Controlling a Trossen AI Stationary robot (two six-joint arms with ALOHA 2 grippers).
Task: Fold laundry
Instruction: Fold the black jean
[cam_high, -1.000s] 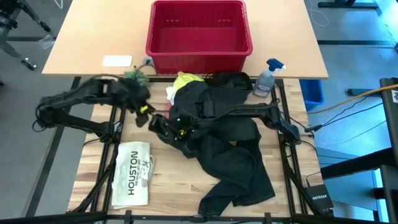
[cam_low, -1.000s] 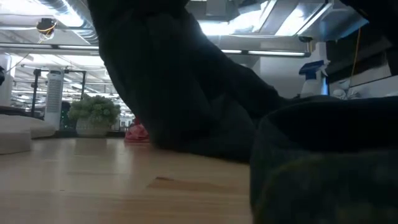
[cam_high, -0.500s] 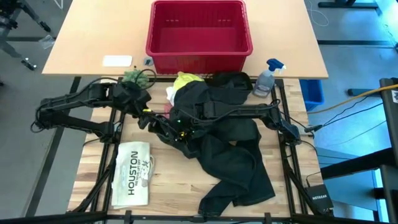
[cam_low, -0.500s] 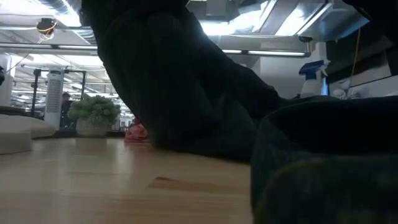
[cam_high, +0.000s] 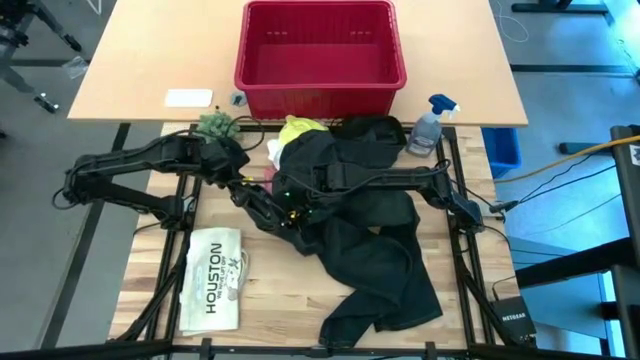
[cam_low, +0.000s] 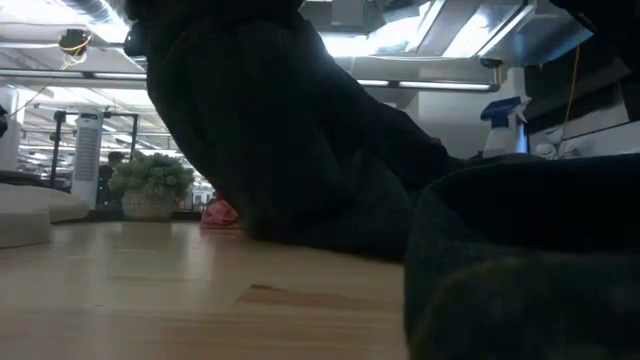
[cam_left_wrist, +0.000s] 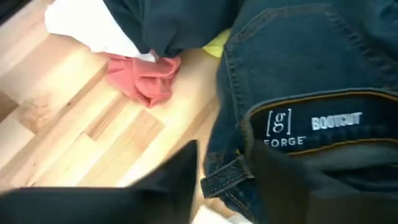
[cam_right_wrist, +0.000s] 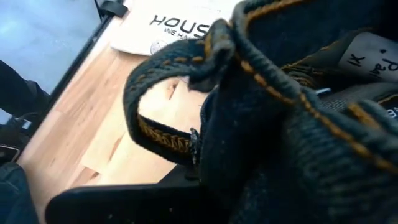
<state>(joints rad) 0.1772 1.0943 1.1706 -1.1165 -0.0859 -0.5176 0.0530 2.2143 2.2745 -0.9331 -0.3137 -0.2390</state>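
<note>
While the right gripper (cam_high: 292, 203) pinches the waistband of the dark trousers (cam_high: 370, 240), its jaws closed on the denim, the left gripper (cam_high: 262, 204) sits just beside it at the same waistband edge; its fingers (cam_left_wrist: 180, 180) are parted, not gripping. From the grippers, the trousers spread away across the wooden table (cam_high: 270, 310) toward its front edge. Behind the grippers, toward the red basket (cam_high: 320, 50), lies the yellow T-shirt (cam_high: 298, 130). Close to the left gripper, the pink cloth (cam_left_wrist: 146, 78) and white cloth (cam_left_wrist: 87, 25) rest touching each other, partly under another dark cloth. Beside the left arm lies the flat item printed "HOUSTON" (cam_high: 215, 280).
</note>
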